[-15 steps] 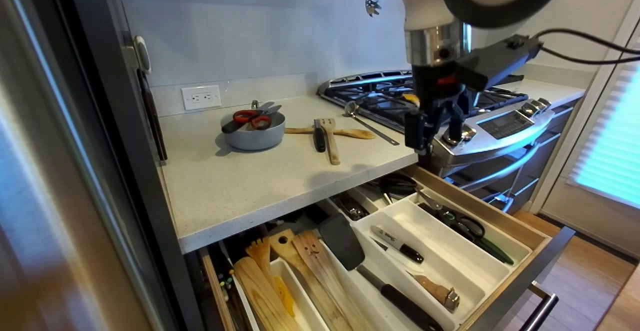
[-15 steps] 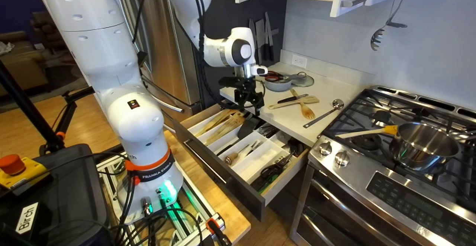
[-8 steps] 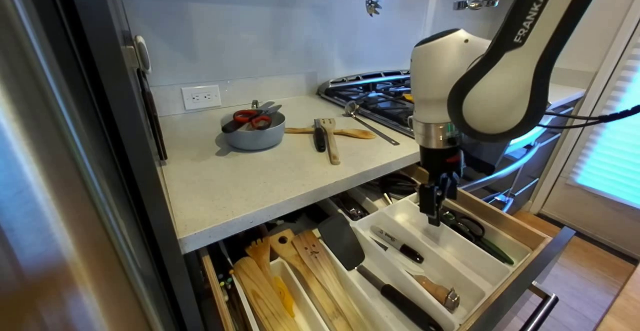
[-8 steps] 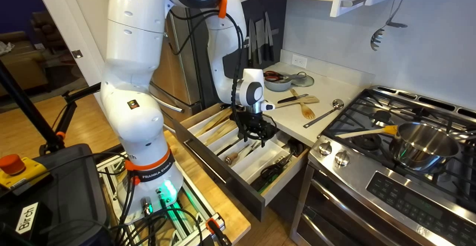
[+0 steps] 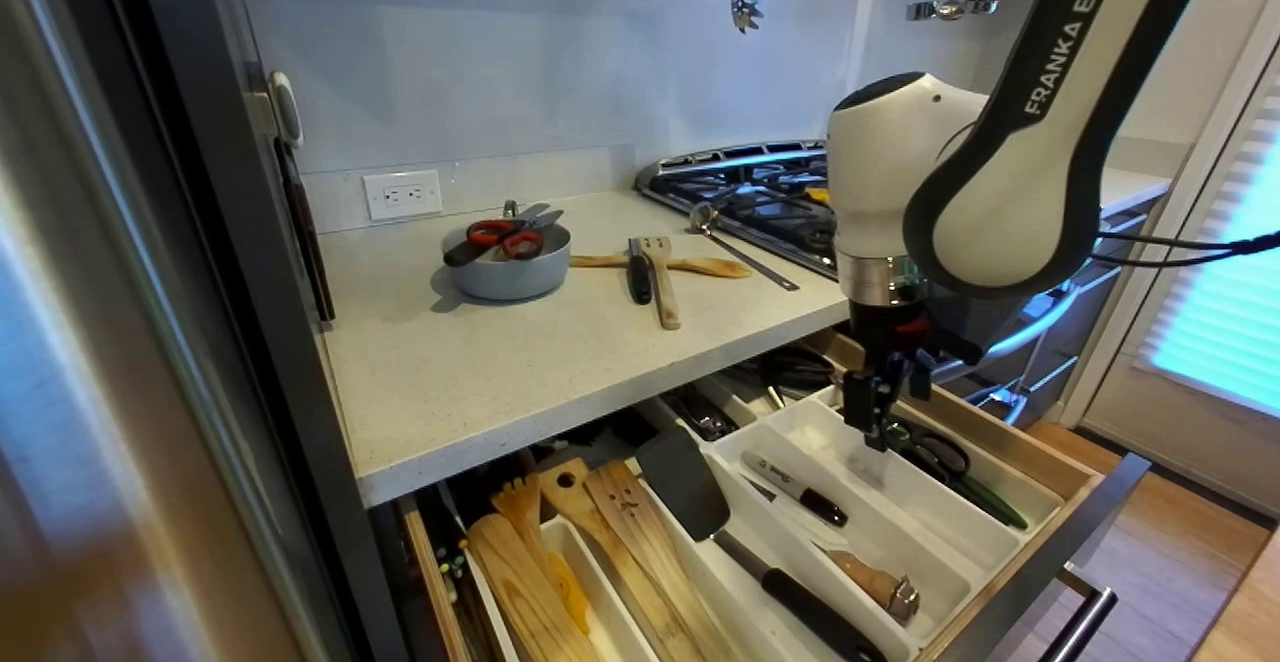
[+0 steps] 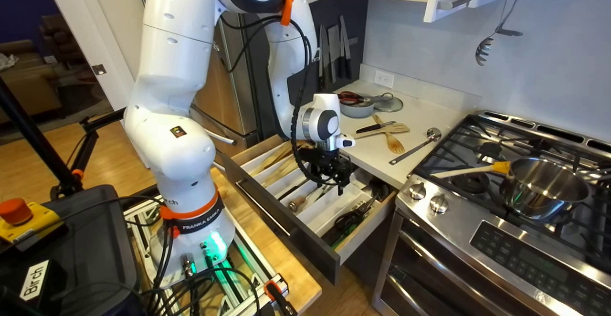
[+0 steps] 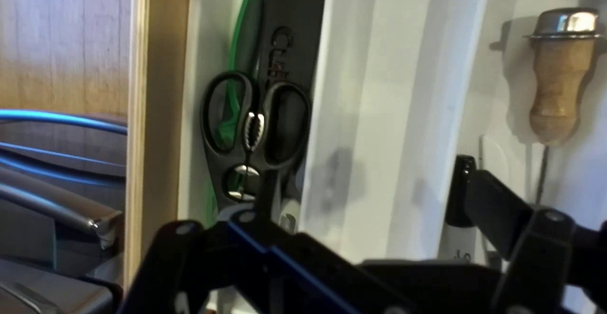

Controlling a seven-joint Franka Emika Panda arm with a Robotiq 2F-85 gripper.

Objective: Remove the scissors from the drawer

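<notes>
Lowered since a second ago to hang low over the drawer (image 5: 1000, 440), spread wide at the end effector (image 7: 376, 177).
Spotted black-handled scissors (image 7: 261, 155) in the compartment (image 7: 206, 34) along the wooden side wall (image 7: 163, 138), lying over a green-edged piece (image 7: 248, 32) and a dark lettered strip (image 7: 299, 29), partly hidden behind the end effector in the wrist view. Noted two compartments over: a wooden-handled tool (image 7: 562, 81), capped in metal.

A round grey bowl (image 5: 514, 277) is set on the pale speckled counter (image 5: 480, 372); a shiny steel saucepan (image 6: 534, 196) is supported by the black-grated steel stove (image 6: 460, 220).
</notes>
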